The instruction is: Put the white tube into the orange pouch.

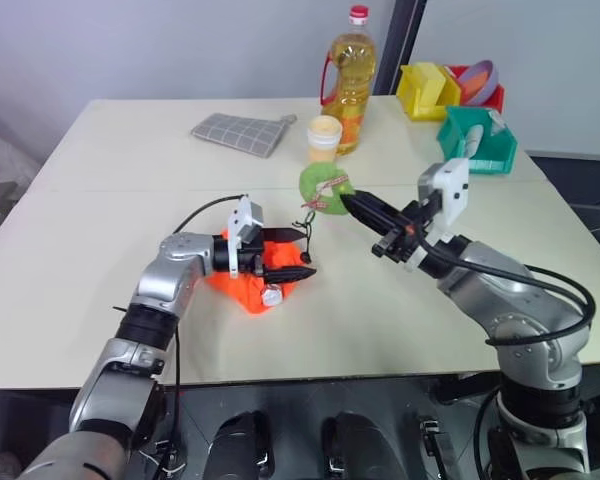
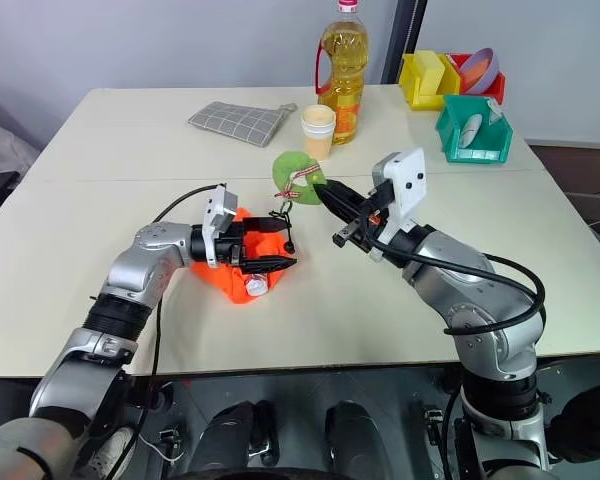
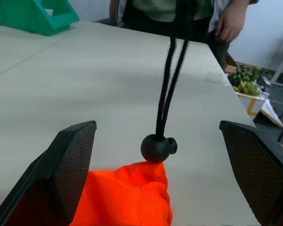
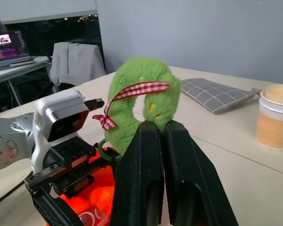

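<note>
On the smooth table (image 1: 100, 200), right hand (image 1: 348, 203) pinches fuzzy green ring (image 1: 323, 187); left hand (image 1: 302, 254) wide.

I see my left gripper (image 3: 160, 188) spread wide over the orange pouch (image 3: 125, 195); its black cord (image 3: 170, 84) rises taut from a round toggle (image 3: 156, 148).

You see a pale cream table (image 1: 130, 190) with a seam across it, set against a plain grey-white wall (image 1: 130, 40). A dark post (image 1: 408, 40) rises behind its far edge. In the right wrist view, a chair (image 4: 78, 63) draped in cloth stands beside a desk with a lit screen (image 4: 7, 42).
</note>
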